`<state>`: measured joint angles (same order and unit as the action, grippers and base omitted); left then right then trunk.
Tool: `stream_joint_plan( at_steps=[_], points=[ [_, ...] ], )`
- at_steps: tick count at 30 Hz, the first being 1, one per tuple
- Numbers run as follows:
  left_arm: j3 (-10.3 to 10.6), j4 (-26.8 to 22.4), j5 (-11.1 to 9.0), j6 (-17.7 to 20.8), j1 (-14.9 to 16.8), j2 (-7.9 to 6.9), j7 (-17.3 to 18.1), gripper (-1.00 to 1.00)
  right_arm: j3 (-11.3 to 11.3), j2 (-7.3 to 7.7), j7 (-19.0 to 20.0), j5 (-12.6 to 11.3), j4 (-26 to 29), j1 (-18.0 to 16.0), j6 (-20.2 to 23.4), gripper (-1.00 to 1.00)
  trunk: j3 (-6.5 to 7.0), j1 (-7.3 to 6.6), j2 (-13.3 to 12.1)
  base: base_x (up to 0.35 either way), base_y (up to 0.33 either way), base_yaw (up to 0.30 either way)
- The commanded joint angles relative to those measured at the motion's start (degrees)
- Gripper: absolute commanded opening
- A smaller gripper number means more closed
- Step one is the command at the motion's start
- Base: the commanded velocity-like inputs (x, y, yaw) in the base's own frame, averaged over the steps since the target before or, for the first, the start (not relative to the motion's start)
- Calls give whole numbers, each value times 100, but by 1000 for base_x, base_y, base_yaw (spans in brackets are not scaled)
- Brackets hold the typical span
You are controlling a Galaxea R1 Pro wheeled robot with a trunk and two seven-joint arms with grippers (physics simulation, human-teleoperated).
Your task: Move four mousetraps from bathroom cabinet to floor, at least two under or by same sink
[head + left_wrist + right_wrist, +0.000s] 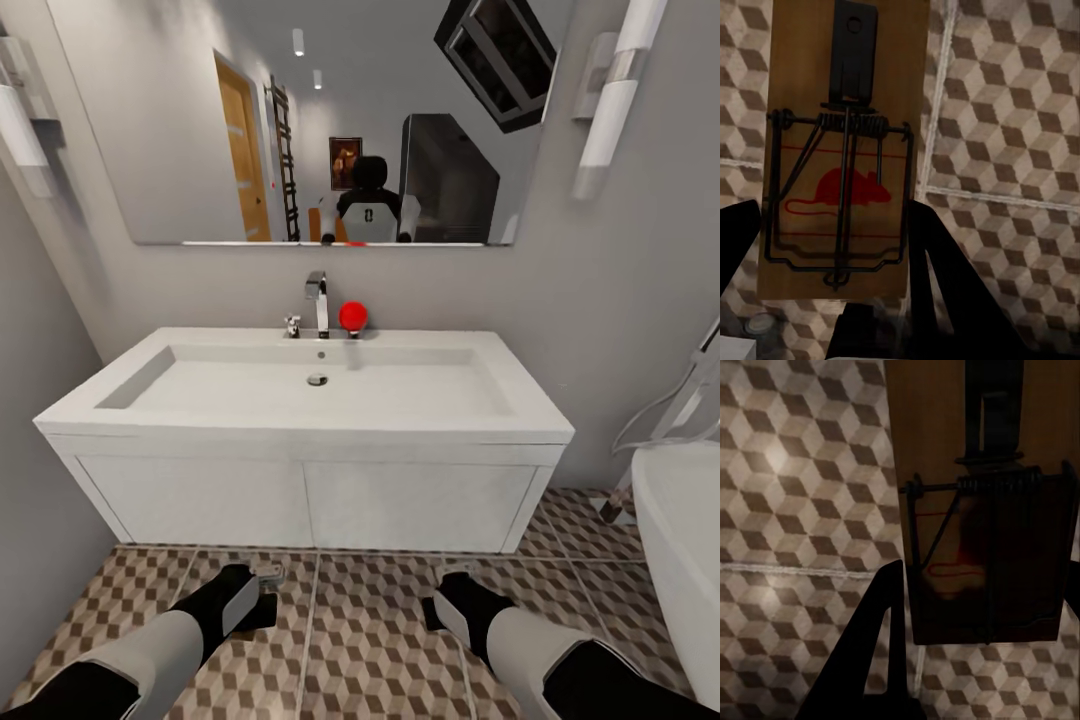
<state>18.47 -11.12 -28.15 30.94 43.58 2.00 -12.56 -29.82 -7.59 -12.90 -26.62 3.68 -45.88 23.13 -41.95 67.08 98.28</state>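
I face the white sink (pixel 310 385) with its chrome tap (pixel 318 300) and red ball (pixel 352 316), on a white two-door vanity (pixel 310 505). Both arms reach down over the cube-patterned bathroom floor (pixel 370 640) in front of it. My left gripper (pixel 262 592) is shut on a tan mousetrap (pixel 840 150) with a red mouse print, held high above the tiles. My right gripper (pixel 447 592) is shut on a second mousetrap (pixel 979 510), also above the tiles; one dark finger (pixel 881 645) shows beside it. The cabinet is out of view.
A white bathtub (pixel 690 560) stands at the right with a chrome hose (pixel 670 410) above it. A grey wall (pixel 40 500) closes the left side. A mirror (pixel 330 120) hangs over the sink. Open tiles lie between my arms.
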Motion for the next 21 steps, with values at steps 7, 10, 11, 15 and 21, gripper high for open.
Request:
stream_joint_plan(
  at_steps=[7,10,11,15,21],
  points=[
    [664,310,-53,-1075,-7,-9,656,-100,-59,-11,0,-22,6,53,-250,-100,-131,154,285,0,0,0],
    [831,468,-51,-1281,-7,15,954,-100,-65,-8,3,-19,9,128,-412,-100,-185,220,405,0,0,0],
    [875,495,-50,-1308,-7,26,999,-100,-67,-7,4,-19,9,138,-438,-100,-203,242,445,0,0,0],
    [919,529,-50,-1335,-7,30,1042,-100,-68,-6,6,-19,10,149,-488,-100,-275,330,606,0,0,0],
    [927,532,-50,-1337,-7,29,1045,-100,-68,-5,6,-17,10,150,-493,-100,-383,461,846,0,0,0]
  ],
)
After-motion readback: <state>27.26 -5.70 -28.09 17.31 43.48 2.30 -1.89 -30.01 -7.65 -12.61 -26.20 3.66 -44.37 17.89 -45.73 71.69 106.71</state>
